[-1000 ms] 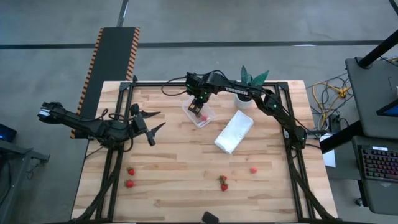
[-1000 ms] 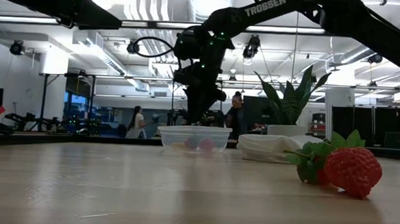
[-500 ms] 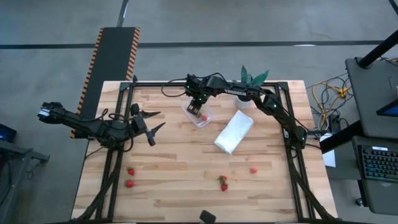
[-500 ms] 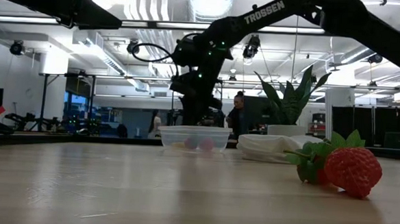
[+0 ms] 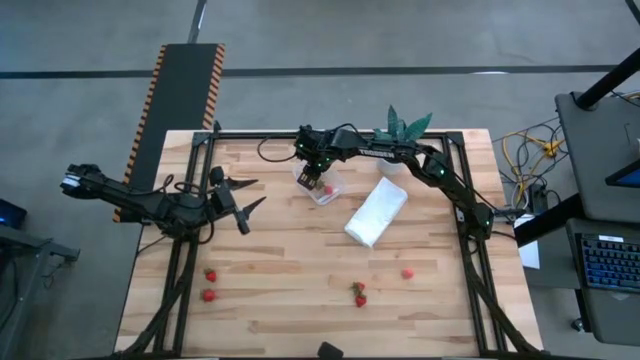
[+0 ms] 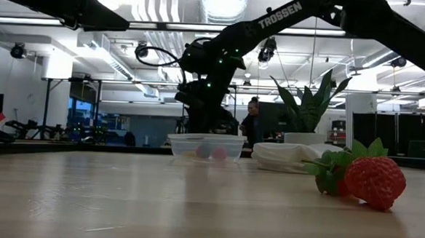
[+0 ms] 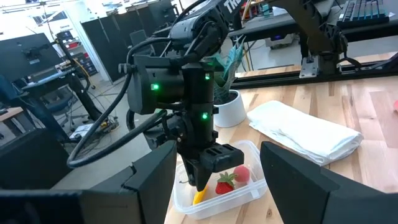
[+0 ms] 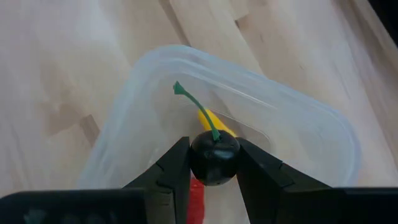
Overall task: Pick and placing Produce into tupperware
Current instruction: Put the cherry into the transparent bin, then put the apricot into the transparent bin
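the right tool (image 8: 213, 163) hangs over the small clear plastic tub with rounded corners (image 5: 322, 184), which sits on the pale wooden plank counter (image 5: 300, 270) toward its far edge. its two dark fingers (image 8: 177, 168) are pinched on a small round dark cherry-like toy fruit with a thin green stem (image 8: 214, 155), held above the tub's open mouth. inside the tub lie a small yellow-orange piece (image 7: 198, 197), a red strawberry piece with a green top (image 7: 225, 185) and a pinkish-red piece (image 7: 241, 174).

the left tool (image 5: 243, 200) waits above the counter's left side, well apart from the tub, its fingers spread wide and holding nothing.

a folded white cloth (image 5: 376, 212) lies just beside the tub, and a green potted plant in a white pot (image 5: 397, 140) stands at the far edge behind it.

more red toy strawberries lie loose near the front of the counter: two at the front left (image 5: 209, 285), a pair touching each other near the middle (image 5: 359, 294), and a single one to the right (image 5: 407, 273). in the low view one strawberry with green leaves (image 6: 364, 178) lies close to the camera.
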Tool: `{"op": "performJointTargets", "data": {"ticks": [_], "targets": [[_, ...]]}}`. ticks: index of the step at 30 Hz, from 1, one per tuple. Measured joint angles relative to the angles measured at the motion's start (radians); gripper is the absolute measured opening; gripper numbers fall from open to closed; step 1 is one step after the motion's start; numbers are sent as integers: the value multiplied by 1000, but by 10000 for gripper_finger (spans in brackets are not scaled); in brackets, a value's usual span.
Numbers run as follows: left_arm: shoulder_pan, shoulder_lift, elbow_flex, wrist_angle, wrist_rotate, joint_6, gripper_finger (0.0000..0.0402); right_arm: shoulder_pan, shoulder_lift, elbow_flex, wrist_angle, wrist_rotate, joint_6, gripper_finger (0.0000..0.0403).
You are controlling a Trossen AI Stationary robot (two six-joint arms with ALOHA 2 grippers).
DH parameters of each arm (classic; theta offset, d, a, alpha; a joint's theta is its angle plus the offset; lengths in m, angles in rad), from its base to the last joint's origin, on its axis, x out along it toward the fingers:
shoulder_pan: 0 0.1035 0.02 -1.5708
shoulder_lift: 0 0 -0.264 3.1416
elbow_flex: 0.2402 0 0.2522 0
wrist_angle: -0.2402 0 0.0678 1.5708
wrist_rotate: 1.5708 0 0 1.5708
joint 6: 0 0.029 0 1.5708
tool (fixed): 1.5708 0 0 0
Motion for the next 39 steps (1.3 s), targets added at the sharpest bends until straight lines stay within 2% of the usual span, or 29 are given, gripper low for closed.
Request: {"op": "performJointTargets", "data": {"ticks": [5,22,33,39], "targets": [[0,0,0,0,0,0,219,1,0,-19,-7,13,3,113],[0,0,0,0,0,0,219,1,-5,-25,-4,16,-1,197],[0,1,1,0,0,-1,219,14,-69,-28,-48,16,-13,201],[0,2,1,0,0,-6,219,52,-134,-91,-43,22,-16,200]]}}
